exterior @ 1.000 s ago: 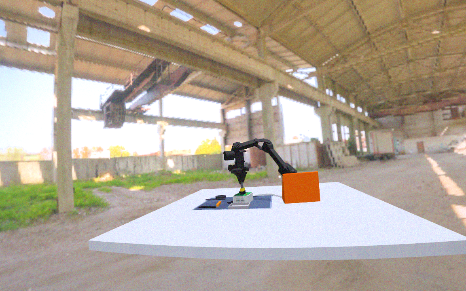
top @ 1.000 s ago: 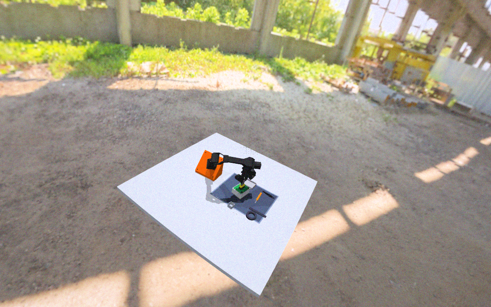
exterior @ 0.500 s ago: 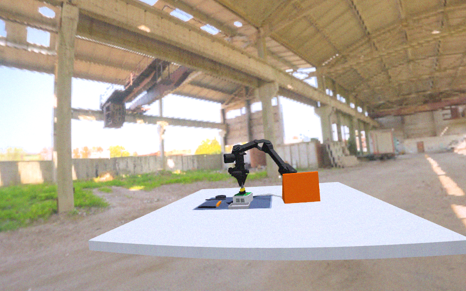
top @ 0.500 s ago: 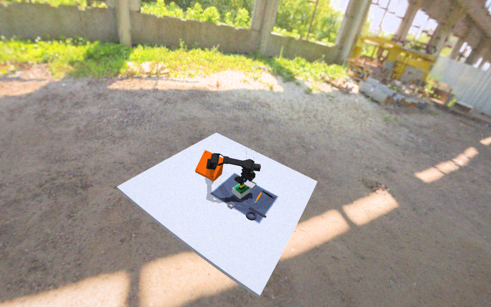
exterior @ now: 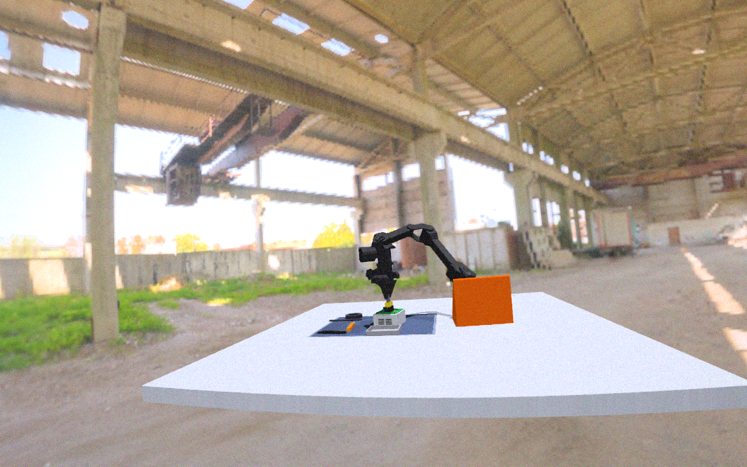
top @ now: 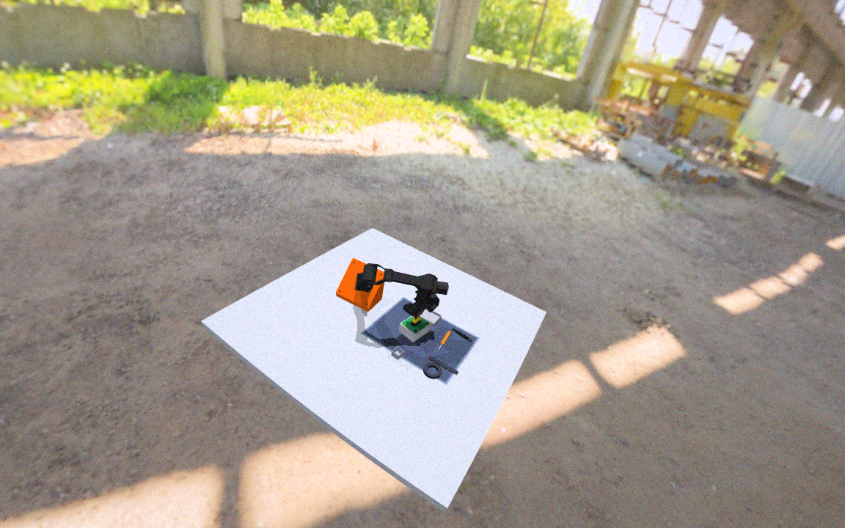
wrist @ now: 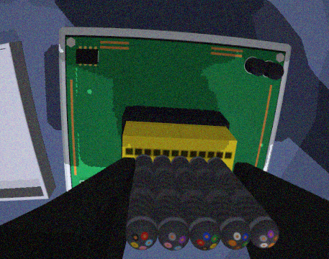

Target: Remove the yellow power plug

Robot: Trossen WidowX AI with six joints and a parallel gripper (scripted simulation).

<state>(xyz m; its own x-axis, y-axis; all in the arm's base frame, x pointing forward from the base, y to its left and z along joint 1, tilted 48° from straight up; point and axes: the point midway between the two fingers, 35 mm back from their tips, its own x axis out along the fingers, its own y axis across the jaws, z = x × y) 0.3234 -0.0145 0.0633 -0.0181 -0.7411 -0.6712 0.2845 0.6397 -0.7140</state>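
Gripper fingers: the gripper [top: 416, 314] [exterior: 388, 299] [wrist: 184, 173] was closed on the yellow power plug [top: 416, 320] [exterior: 388, 304] [wrist: 178, 134], its fingers partly apart, at the plug's width.
Plug: it was at the black socket [exterior: 388, 309] [wrist: 175, 114] on the green circuit board [top: 407, 325] [exterior: 379, 312] [wrist: 160, 75]; whether it was already loosened, one cannot tell.
Grey tray: the tray [top: 436, 317] [exterior: 384, 333] [wrist: 32, 197] stood beside the board's housing, without the plug.
Left: probably the loosening, then carrying, releasing and moving clear.

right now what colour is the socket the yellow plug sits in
Black; the socket shows best in the wrist view.
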